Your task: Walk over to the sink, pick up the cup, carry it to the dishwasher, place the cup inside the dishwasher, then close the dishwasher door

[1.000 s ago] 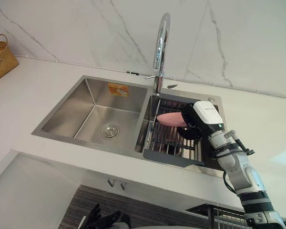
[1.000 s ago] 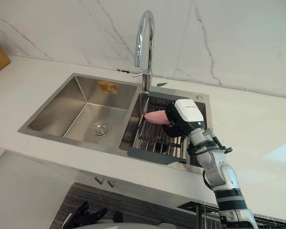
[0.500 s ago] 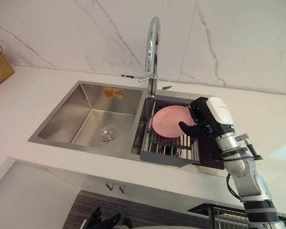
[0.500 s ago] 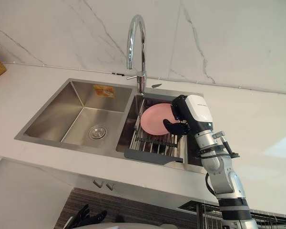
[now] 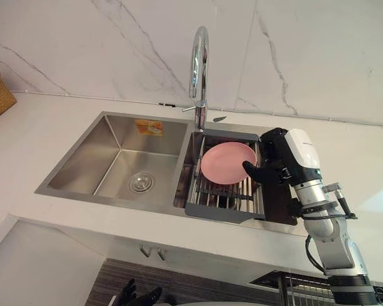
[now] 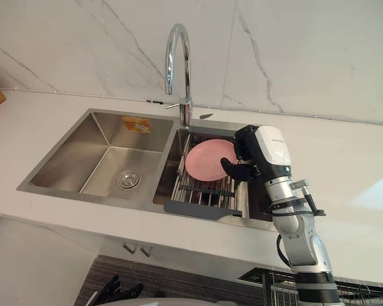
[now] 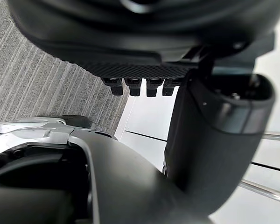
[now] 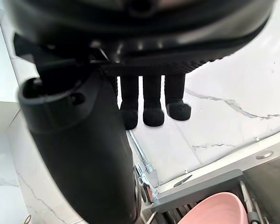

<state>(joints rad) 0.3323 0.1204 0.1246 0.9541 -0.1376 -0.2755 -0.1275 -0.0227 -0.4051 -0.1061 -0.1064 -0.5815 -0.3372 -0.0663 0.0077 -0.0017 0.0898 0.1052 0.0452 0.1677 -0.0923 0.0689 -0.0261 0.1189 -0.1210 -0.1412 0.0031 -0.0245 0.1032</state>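
Right eye view: right robot hand (image 6: 250, 158) beside pink dish (image 6: 204, 159) in sink (image 6: 83, 156).

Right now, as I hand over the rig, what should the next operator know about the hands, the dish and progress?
Right hand: closed, beside the pink dish with the thumb at its rim. I cannot tell if they touch.
Left hand: open, hanging low below the counter.
Pink dish: looks like a shallow dish rather than a cup. It rests tilted in the drain rack of the sink's right basin.
Done: the robot is at the sink.
Left: grasp the dish, carry it to the dishwasher, load it, close the door.
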